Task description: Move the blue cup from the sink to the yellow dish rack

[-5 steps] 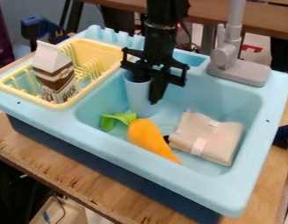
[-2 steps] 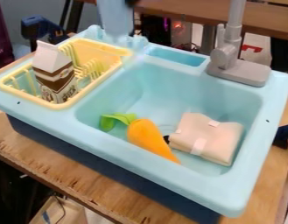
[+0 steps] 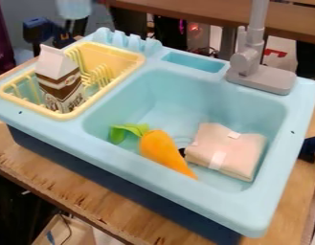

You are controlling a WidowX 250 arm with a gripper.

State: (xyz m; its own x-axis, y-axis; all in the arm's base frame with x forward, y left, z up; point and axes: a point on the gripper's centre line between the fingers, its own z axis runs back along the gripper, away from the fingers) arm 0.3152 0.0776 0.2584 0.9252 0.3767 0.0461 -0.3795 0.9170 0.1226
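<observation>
I see one blue cup (image 3: 74,8), blurred, at the top edge, left of centre, beyond one pale blue sink (image 3: 140,171). I cannot tell whether my gripper's jaws are apart, together or clamped. The sink's one large basin (image 3: 191,95) contains two things: one orange carrot (image 3: 161,149) with green leaves, and one folded cloth (image 3: 233,150) to its right. One yellow rack (image 3: 70,116) holds one brown-and-white carton (image 3: 59,80). One grey faucet (image 3: 262,77) stands behind the basin.

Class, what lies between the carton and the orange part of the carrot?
Between the carton and the carrot's orange part lie the rack's yellow rim, the sink's blue ledge and the green leaves, in the camera view.
</observation>
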